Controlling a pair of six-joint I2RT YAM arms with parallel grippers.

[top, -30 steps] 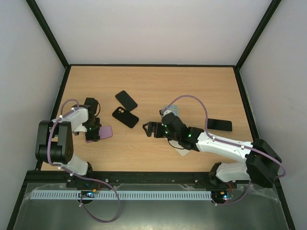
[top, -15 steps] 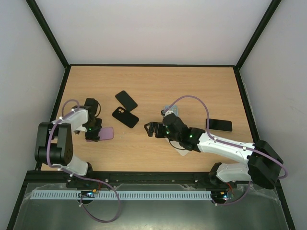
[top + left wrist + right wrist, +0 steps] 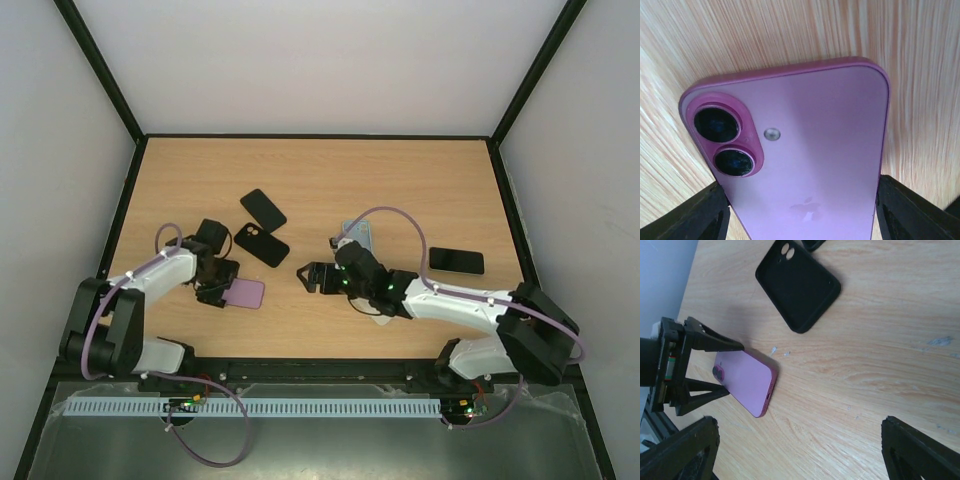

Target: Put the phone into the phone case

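The purple phone lies back up, low over the table, left of centre. My left gripper is shut on its camera end. In the left wrist view the phone fills the frame, with my left gripper astride it and one finger on each side. A black phone case lies open side up just beyond it, also in the right wrist view. My right gripper is open and empty to the right of the phone, its jaws wide apart.
A second black case lies behind the first. A black phone lies at the right. A pale grey case lies behind my right arm. Black frame rails edge the table.
My left gripper has moved right and toward the near edge, carrying the purple phone with it. My right gripper has shifted only slightly.
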